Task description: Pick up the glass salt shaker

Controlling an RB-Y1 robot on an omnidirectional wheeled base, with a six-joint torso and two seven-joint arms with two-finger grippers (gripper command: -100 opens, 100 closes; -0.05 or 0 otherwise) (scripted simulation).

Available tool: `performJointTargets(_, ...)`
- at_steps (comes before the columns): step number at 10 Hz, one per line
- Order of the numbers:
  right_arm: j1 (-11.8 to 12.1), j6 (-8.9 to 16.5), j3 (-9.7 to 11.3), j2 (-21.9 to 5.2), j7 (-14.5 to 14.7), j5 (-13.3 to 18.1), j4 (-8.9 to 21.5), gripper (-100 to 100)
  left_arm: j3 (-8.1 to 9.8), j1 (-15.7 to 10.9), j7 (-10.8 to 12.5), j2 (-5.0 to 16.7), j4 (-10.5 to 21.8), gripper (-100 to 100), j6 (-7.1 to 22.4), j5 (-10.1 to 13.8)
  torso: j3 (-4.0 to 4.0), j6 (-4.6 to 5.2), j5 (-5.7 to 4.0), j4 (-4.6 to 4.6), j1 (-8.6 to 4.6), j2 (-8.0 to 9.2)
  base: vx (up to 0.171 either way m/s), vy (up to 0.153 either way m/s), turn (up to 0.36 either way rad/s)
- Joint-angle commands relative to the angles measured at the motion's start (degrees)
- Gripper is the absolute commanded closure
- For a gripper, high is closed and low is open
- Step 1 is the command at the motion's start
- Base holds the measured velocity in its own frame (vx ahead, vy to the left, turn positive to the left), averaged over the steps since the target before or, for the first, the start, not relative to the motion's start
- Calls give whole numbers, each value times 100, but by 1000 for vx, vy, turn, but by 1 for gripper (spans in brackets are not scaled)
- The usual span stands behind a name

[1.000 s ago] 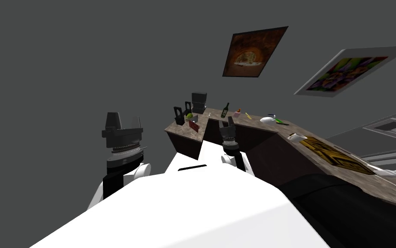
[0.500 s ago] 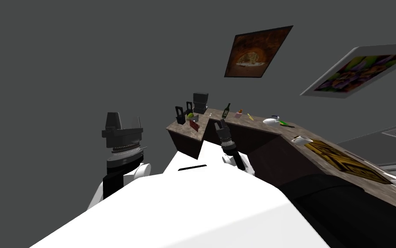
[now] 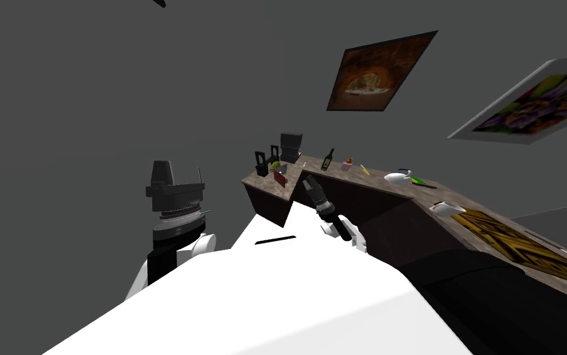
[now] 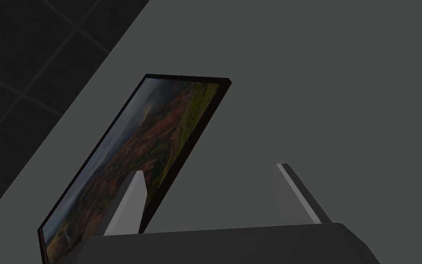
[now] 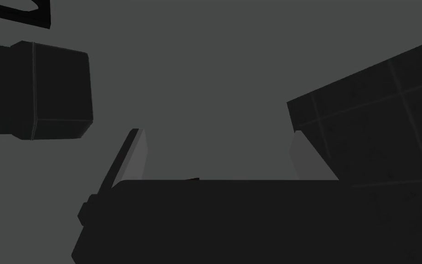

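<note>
A brown stone counter (image 3: 375,185) runs from the middle to the right edge of the head view. Among the small things at its far end, a tiny pale object (image 3: 304,164) stands near a dark bottle (image 3: 328,160); I cannot tell whether it is the salt shaker. My right gripper (image 3: 308,180) is raised in front of the counter's inner corner, tilted left, and its fingers stand open (image 5: 219,153) with nothing between them. My left gripper (image 3: 182,174) points upward well left of the counter, open and empty (image 4: 210,183).
On the counter stand a dark box (image 3: 290,146), two black holders (image 3: 266,160), a red card (image 3: 280,179), a white teapot (image 3: 397,178), a white dish (image 3: 447,207) and a yellow-brown mat (image 3: 510,243). The counter's dark front (image 3: 399,228) lies close on my right. Two pictures (image 3: 378,71) hang above.
My head view has swung: the counter and wall pictures slid right and the stove left the picture. My right gripper has leaned leftward. The left arm holds still.
</note>
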Motion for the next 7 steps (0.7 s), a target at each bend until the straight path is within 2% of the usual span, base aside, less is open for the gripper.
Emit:
performJointTargets(1, -42, 3, 35, -280, -42, 57, 92, -100, 0, 0, 0, 0, 0, 0, 0, 0, 0, 0, 0, 0, 0, 0, -28, -45, 93)
performJointTargets(2, -121, -5, 118, -465, -110, 178, 292, -100, 0, 1, 0, 0, 0, 0, 0, 0, -1, 3, 0, 0, 2, -2, -24, -38, 180)
performJointTargets(3, -121, -5, 118, -635, -110, 178, 292, -100, 0, 0, 0, 0, 0, 0, 0, 0, -2, 0, 1, -1, 4, -4, -23, -33, 99)
performJointTargets(4, -200, -18, 204, -799, -175, 300, 496, -100, 0, 1, 0, 0, 0, 0, 0, 0, -2, 3, 1, -1, 7, -4, -29, -33, 199)
performJointTargets(5, -200, -18, 204, -967, -175, 300, 496, -100, 0, 0, 0, 0, 0, 0, 0, 0, -2, 0, 1, 0, 7, -3, -22, -28, 111)
performJointTargets(6, -276, -37, 293, -1144, -238, 424, 703, -100, 0, 1, 0, 0, 0, 0, 0, 0, -2, 3, 2, -1, 9, -5, -22, -22, 215)
performJointTargets(7, -276, -37, 293, -1309, -238, 424, 703, -100, 0, 0, 0, 0, 0, 0, 0, 0, -3, 0, 2, -1, 11, -6, -16, -21, 103)
